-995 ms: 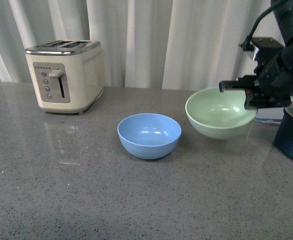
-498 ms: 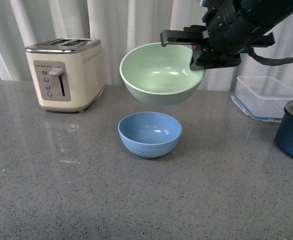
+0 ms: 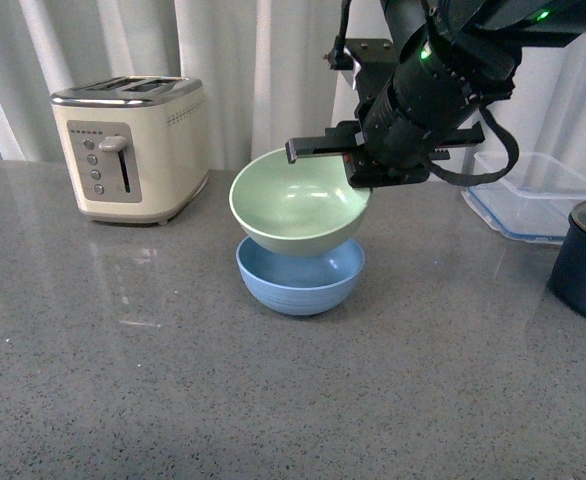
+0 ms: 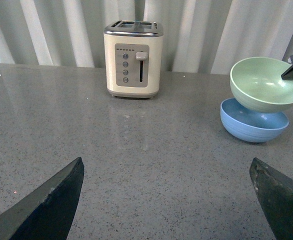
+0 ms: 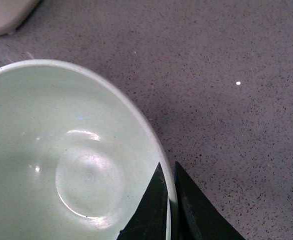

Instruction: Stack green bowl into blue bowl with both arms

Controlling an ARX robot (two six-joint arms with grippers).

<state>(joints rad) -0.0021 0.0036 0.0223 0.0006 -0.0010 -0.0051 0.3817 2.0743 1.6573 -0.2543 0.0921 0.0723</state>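
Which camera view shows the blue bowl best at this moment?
The left wrist view: the blue bowl shows its whole outer wall and part of its rim. In the front view the green bowl covers more of it. The right wrist view shows none of it.

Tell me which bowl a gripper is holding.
The green bowl: the right gripper pinches its rim, and it hangs tilted over the blue bowl, which sits free on the counter.
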